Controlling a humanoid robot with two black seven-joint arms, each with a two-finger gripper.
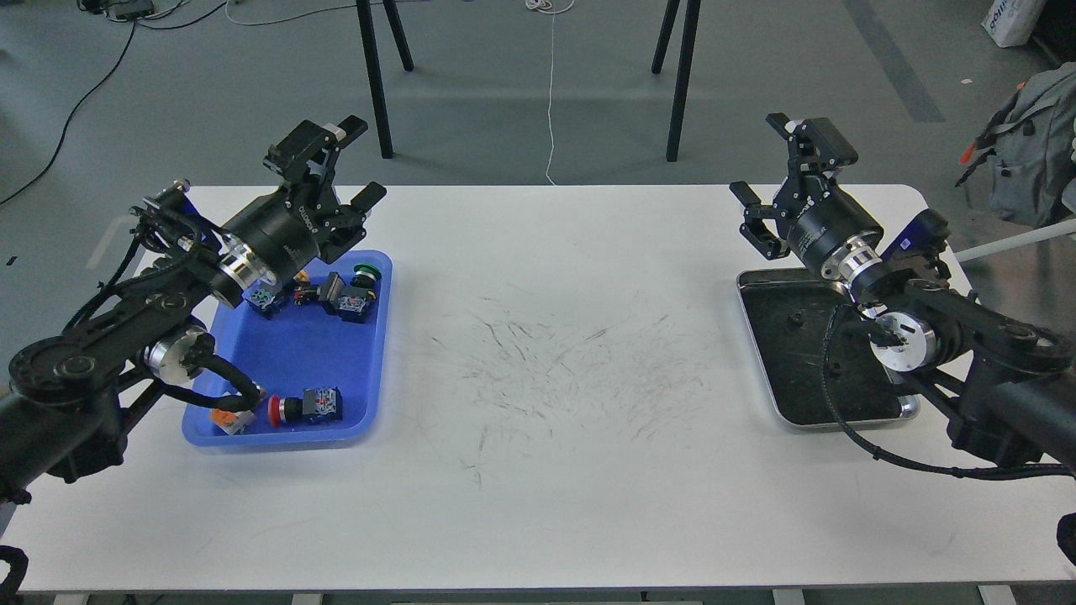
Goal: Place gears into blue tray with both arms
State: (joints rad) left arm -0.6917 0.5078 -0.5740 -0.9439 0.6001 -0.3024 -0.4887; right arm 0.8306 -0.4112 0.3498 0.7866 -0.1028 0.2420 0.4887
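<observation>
The blue tray [296, 370] sits at the table's left and holds several push-button switches. My left gripper [361, 164] hovers over the tray's far end, open, with nothing between its fingers. A tiny black gear [791, 318] lies on the dark floor of the steel tray [841, 423] at the right. A second small dark speck [832, 367] lies nearer in that tray, too faint to name. My right gripper [759, 157] is raised above the steel tray's far left corner, open and empty. The right arm hides much of that tray's right side.
In the blue tray lie push-button switches with a green cap [366, 274] and a red cap [276, 410]. The white table [555, 353] is scuffed in the middle. Black stand legs [376, 84] rise behind the far edge. A grey backpack [1038, 143] is off to the right.
</observation>
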